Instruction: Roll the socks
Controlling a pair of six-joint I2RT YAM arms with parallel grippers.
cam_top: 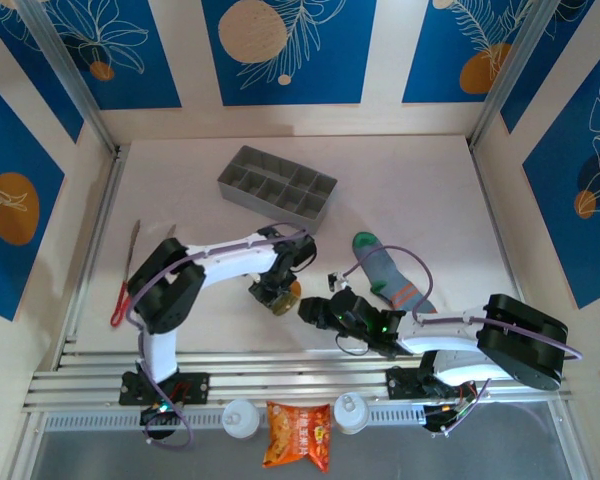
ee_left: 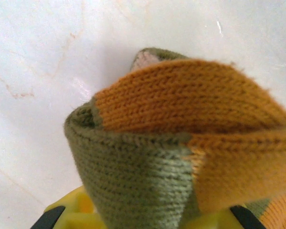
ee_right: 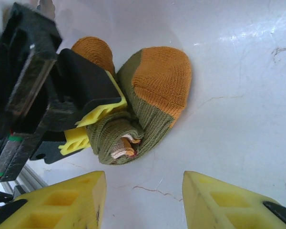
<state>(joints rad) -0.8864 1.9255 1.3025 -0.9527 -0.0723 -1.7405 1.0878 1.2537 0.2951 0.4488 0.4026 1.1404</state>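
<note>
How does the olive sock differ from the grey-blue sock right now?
The olive sock is rolled into a bundle; the grey-blue sock lies flat, unrolled. The olive sock is clamped in the left gripper; the grey-blue sock lies ungripped on the table. Both have orange parts.

Olive-brown, orange-toed sock (ee_right: 150,119)

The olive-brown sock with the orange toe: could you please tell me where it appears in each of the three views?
Top external: the olive-brown sock is a small bundle at centre, mostly under the left gripper.
Left wrist: it spans the centre and right, close up, above the gripper's yellow fingers.
Right wrist: it lies centre-left, bundled, pinched by the left gripper.
Shared landmark: the left gripper's yellow fingers holding it.
</note>
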